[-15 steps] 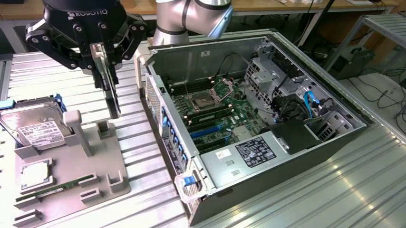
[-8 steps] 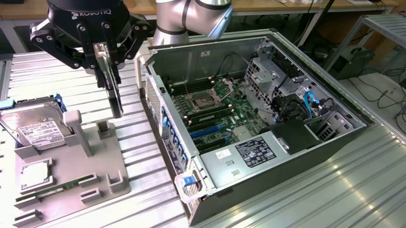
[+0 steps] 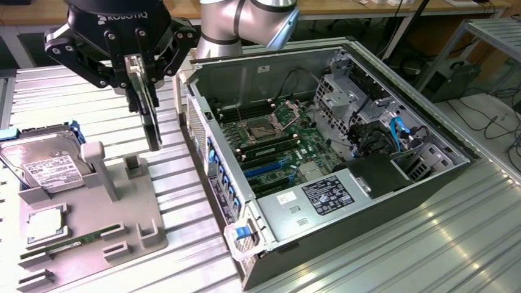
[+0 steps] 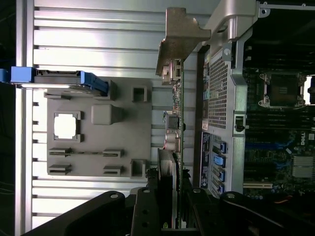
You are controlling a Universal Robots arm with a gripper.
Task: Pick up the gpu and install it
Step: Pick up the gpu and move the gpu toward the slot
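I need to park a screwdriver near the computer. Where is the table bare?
Widest bare patch: the slatted table to the exterior view's right of the computer case. A smaller one lies past the hard drive, toward the exterior view's top left. The strip between the grey tray and the case is crowded: the pincer holds the card above it.

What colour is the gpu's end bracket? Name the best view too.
Silver-grey metal. The end bracket of the gpu shows best in the wrist view.
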